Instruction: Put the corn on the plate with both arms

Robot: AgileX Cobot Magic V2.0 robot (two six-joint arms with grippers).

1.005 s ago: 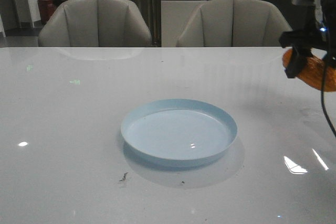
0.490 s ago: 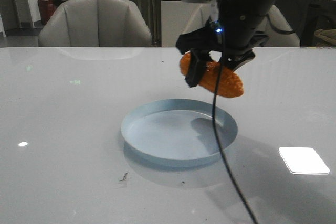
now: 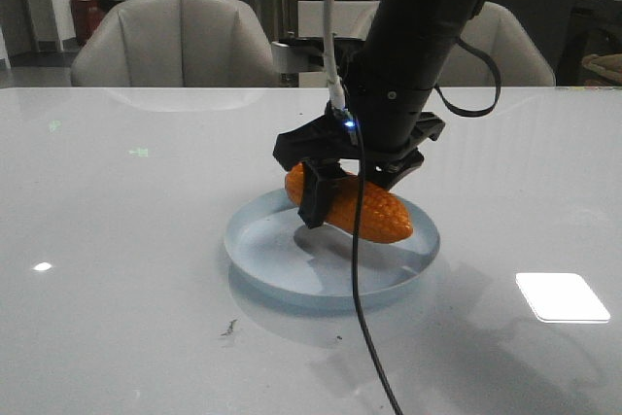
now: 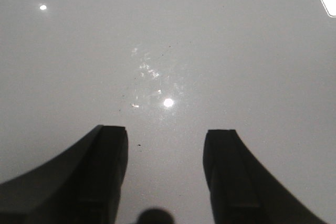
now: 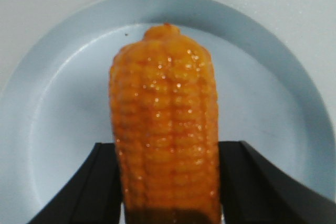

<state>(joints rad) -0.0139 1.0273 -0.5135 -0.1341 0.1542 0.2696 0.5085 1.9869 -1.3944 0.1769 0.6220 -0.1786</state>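
My right gripper [image 3: 335, 191] is shut on the orange corn [image 3: 374, 213] and holds it low over the pale blue plate [image 3: 255, 250]; I cannot tell if the corn touches the plate. In the right wrist view the corn [image 5: 165, 124] sits between the black fingers [image 5: 100, 182] with the plate [image 5: 58, 119] beneath it, and my right gripper [image 5: 167, 182] grips its thick end. My left gripper [image 4: 165, 166] is open and empty over bare table, and it is out of the front view.
The white glossy table [image 3: 117, 240] spreads around the plate. Two beige chairs [image 3: 180, 41] stand behind its far edge. A black cable [image 3: 364, 337] hangs from the right arm down across the plate's front.
My right arm has carried the corn from the far right leftward and down, from above the plate's far rim to low over the plate's middle.
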